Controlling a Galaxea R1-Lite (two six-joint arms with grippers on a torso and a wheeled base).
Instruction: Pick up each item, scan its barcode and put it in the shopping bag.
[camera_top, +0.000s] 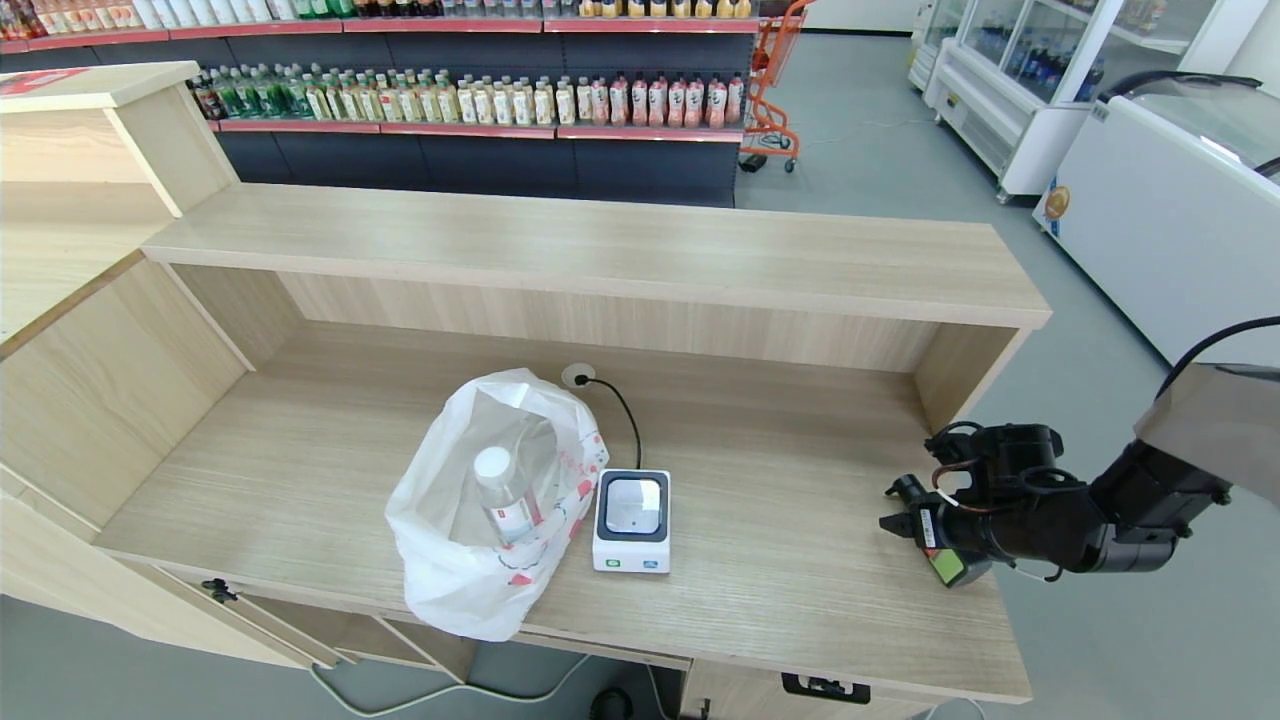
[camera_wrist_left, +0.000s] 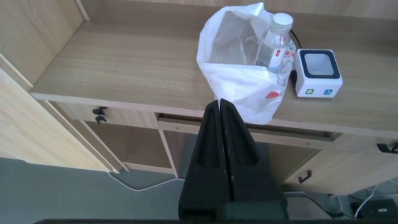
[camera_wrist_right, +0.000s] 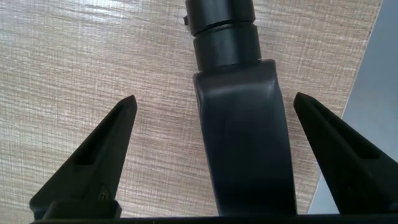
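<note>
The right end effector (camera_top: 892, 508), open, straddles a dark item (camera_wrist_right: 242, 143) on the counter (camera_top: 780, 470), probably to grasp it; the left end effector (camera_wrist_left: 219, 143) hangs closed.

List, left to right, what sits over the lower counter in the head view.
shopping bag with a bottle inside → barcode scanner → right gripper
</note>
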